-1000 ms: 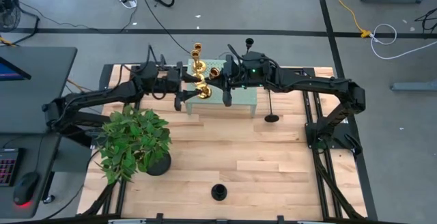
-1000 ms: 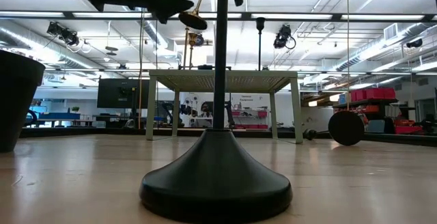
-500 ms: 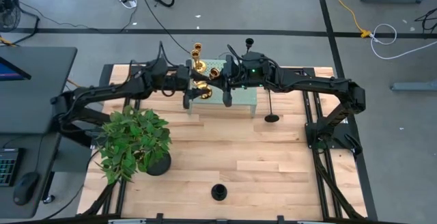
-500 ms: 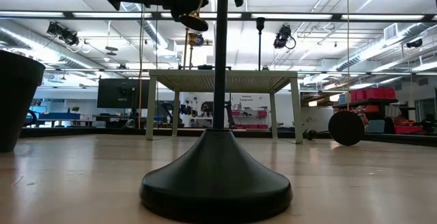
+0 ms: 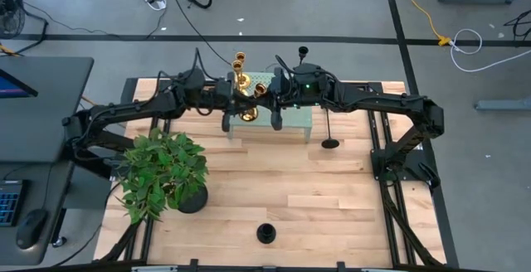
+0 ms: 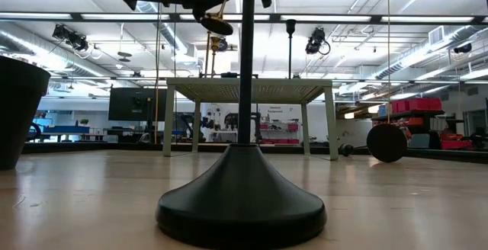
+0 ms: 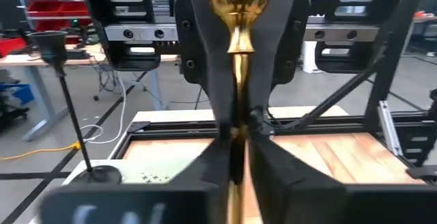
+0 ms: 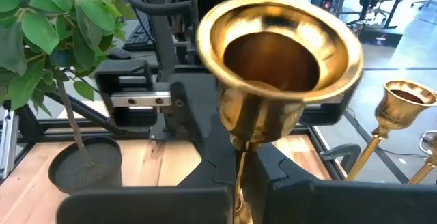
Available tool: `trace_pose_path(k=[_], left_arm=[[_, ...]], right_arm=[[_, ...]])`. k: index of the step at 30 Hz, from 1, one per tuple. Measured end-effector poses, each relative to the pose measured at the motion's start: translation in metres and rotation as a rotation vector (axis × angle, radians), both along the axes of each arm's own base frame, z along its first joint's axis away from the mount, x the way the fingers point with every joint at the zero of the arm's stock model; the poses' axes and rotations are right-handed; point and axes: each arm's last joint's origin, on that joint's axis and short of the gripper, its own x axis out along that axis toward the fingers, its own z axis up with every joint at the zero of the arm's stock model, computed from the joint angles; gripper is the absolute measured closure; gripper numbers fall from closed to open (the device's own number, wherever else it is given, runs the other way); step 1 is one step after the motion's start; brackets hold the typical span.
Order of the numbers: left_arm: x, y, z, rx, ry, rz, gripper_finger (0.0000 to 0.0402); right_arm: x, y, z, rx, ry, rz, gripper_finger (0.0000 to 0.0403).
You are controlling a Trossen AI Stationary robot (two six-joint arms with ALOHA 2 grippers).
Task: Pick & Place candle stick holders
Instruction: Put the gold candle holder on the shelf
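Observation:
A gold candle stick holder [image 5: 249, 97] hangs in the air over the left end of the pale green stand [image 5: 295, 121]. My left gripper [image 5: 244, 99] and my right gripper [image 5: 260, 95] face each other, both shut on its stem. Its cup [image 8: 280, 53] fills the right wrist view. In the low view its round base [image 6: 216, 25] shows from below, tilted. Two more gold holders [image 5: 241, 61] [image 5: 241, 80] stand just beyond. A black holder [image 7: 56, 43] stands upright with its base on the stand. My left gripper pinches the gold holder's thin stem [image 7: 237, 149] between its two fingers, coming level from the table's left, fingers across the stem. The holder is lifted clear of the stand. My right gripper pinches the same stem just below the cup [image 8: 239, 173], coming nearly level from the table's right. The cup leans toward the wrist camera.
A potted plant [image 5: 162, 172] stands at the table's left. One black holder [image 5: 329, 143] lies on its side on the wood right of the stand, another [image 5: 265, 233] stands near the front edge, close before the low camera [image 6: 242, 197]. The wood between is free.
My left gripper has gone toward the table's right, up to the gold holder that my right gripper holds still in the air, and its fingers have closed on the stem. The holder has stayed where it was.

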Motion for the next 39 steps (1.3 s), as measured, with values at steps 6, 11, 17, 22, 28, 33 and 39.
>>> trace_pose_path(k=[6,11,17,22,28,33,39], left_arm=[[0.000,0.000,-0.001,0.004,0.008,-0.012,0.0383],[0.000,0.000,-0.002,0.004,0.022,0.017,0.0386],[-0.001,0.002,-0.003,-0.001,0.031,0.028,0.0386],[-0.004,0.007,-0.004,-0.010,0.042,0.049,0.0386],[-0.011,0.013,-0.005,-0.020,0.074,0.066,0.0386],[-0.025,0.014,-0.001,-0.015,0.112,0.091,0.0386],[-0.040,0.013,-0.016,-0.023,0.131,0.106,0.0386]], right_arm=[[0.000,0.000,0.000,-0.001,0.003,-0.002,0.0397],[0.000,0.000,-0.001,-0.018,0.010,0.000,0.0390],[-0.002,0.000,0.000,-0.046,0.017,0.002,0.0347],[-0.008,0.001,0.003,-0.056,0.036,0.005,0.0313],[-0.020,0.000,0.006,-0.060,0.090,0.007,0.0280],[-0.033,-0.003,0.009,-0.048,0.146,-0.007,0.0270],[-0.050,0.000,0.015,-0.033,0.203,-0.009,0.0271]])
